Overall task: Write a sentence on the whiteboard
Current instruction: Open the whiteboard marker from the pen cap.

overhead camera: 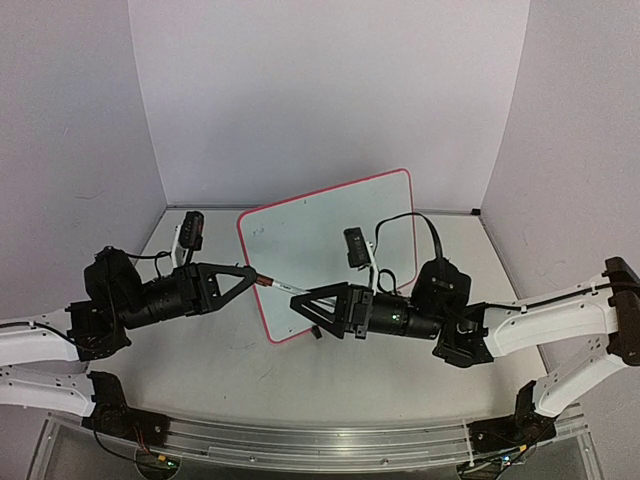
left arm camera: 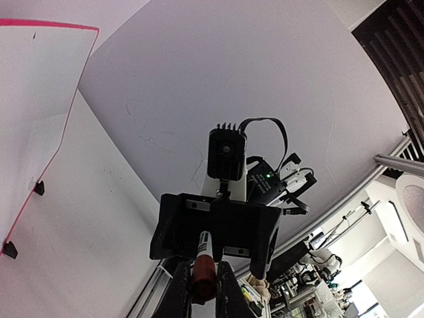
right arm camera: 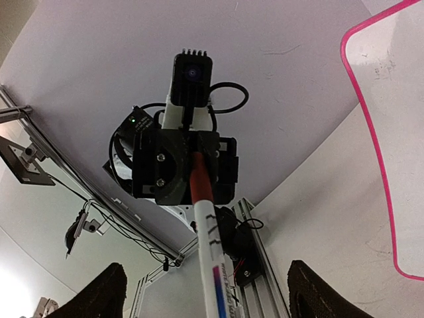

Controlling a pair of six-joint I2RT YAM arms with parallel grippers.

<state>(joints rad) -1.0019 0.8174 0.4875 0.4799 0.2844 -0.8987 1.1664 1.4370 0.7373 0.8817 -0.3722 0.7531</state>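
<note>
The whiteboard [overhead camera: 330, 230] stands tilted at the table's middle, white with a red frame. No sentence shows on it. It also appears at the left edge of the left wrist view [left arm camera: 33, 99] and the right edge of the right wrist view [right arm camera: 397, 132]. A white marker pen [overhead camera: 285, 287] with a red cap [left arm camera: 202, 271] hangs in the air in front of the board's lower left edge. My left gripper [overhead camera: 250, 278] is shut on the cap end. My right gripper [overhead camera: 298, 298] faces it, fingers [right arm camera: 106, 291] wide apart, with the pen's white barrel [right arm camera: 213, 265] between them and untouched.
Grey walls close the table at the back and both sides. An aluminium rail [overhead camera: 320, 440] runs along the near edge with both arm bases on it. The board's black feet [left arm camera: 9, 249] rest on the table.
</note>
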